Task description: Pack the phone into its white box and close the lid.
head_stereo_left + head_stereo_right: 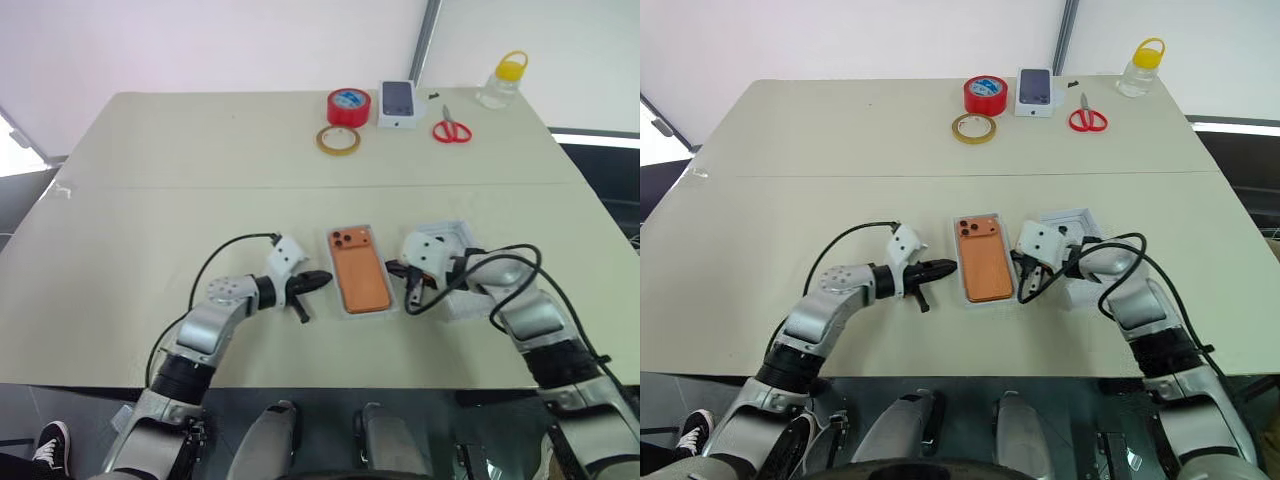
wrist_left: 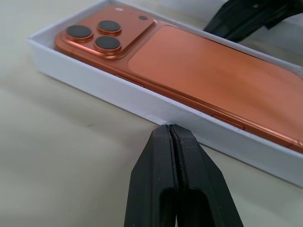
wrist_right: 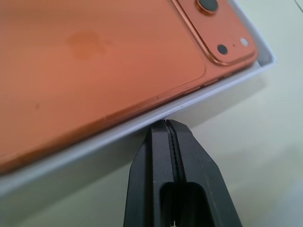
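Tabletop (image 1: 150,200): we see phone (image 1: 360,275) lying inside white box (image 1: 347,312)
Left fingers (image 1: 318,279): shut, empty, beside box
Right fingers (image 1: 410,297): shut, empty

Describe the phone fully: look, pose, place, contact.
The phone is slim, orange, with a matte-looking back and rounded corners. It lies flat, back up, inside the white box near the table's front edge, its triple-lens camera cluster at the far end. Neither shut gripper, left or right, grips it.
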You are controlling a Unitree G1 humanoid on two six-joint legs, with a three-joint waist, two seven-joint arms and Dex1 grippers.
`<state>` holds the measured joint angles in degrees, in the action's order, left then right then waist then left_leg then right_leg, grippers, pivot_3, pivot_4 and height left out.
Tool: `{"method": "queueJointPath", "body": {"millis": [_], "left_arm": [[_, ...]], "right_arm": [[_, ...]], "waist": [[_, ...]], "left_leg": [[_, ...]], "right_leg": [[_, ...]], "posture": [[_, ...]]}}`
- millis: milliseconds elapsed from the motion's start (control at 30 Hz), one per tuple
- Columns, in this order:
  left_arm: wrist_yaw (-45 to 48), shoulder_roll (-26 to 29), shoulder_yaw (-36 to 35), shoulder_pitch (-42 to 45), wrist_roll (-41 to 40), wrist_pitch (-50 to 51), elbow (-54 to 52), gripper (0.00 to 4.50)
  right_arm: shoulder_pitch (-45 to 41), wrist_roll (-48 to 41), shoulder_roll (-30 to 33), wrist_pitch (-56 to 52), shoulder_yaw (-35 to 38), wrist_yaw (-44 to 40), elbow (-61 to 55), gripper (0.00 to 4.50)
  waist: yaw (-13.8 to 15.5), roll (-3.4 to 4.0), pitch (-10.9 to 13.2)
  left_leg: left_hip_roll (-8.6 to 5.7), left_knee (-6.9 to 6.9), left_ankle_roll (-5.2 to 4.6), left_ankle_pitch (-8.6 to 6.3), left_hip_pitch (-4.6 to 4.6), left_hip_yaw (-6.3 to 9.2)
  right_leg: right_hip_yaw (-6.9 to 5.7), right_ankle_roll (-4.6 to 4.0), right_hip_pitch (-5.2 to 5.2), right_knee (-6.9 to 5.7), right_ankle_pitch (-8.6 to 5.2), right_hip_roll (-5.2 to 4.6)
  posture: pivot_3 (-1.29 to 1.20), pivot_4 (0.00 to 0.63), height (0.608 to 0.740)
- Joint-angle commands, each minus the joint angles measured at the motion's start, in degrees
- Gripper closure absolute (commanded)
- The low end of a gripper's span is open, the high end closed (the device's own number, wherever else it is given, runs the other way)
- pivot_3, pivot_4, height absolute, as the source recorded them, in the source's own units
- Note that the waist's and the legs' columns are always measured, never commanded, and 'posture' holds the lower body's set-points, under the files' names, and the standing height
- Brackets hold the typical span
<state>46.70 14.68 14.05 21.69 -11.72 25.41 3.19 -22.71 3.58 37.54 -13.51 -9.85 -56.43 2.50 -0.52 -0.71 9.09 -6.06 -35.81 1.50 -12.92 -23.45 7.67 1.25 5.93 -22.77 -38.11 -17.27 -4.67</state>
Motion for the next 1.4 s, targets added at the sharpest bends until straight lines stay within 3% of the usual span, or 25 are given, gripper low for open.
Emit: {"method": "queueJointPath", "body": {"millis": [33,433,967,1400], "left_arm": [[1.08,-3.95,5.09,3.1,0.66,-2.02,-0.89,4.43],[1.09,-7.02,2.73,8.43,1.37,-4.27,6.84,4.43],[-0.97,-4.89,-1.07,8.45,2.02,-6.39,7.8,4.43],[-1.35,-3.23,-2.9,7.98,0.62,-5.91,6.46,4.43]], "right_arm": [[2.36,-2.55,0.56,-0.63,0.33,-1.2,-5.51,4.5],[6.57,-1.7,2.24,-2.2,3.41,1.37,-8.14,4.5],[3.09,-1.24,4.43,-0.82,2.49,-0.75,-4.9,4.5],[-4.84,1.31,3.3,5.34,0.86,1.81,4.53,4.5]], "waist": [[0.17,0.0,0.0],[-0.11,-0.01,0.01],[-0.18,-0.02,0.01],[-0.24,-0.02,0.02]], "left_leg": [[0.0,-0.01,-0.03,-0.02,0.0,0.0],[0.0,-0.23,-0.27,-0.16,0.02,0.0],[0.0,-0.24,-0.26,-0.16,0.04,-0.01],[0.0,-0.24,-0.21,-0.12,0.03,-0.02]], "right_leg": [[-0.02,0.0,0.02,0.0,0.0,0.0],[-0.03,0.07,0.14,0.01,-0.04,0.0],[-0.02,0.07,0.13,-0.01,-0.04,0.01],[-0.01,0.07,0.12,-0.03,-0.04,0.02]], "posture": [[0.0,0.15,0.74],[0.0,0.15,0.74],[0.0,0.15,0.74],[0.0,0.15,0.74]]}}
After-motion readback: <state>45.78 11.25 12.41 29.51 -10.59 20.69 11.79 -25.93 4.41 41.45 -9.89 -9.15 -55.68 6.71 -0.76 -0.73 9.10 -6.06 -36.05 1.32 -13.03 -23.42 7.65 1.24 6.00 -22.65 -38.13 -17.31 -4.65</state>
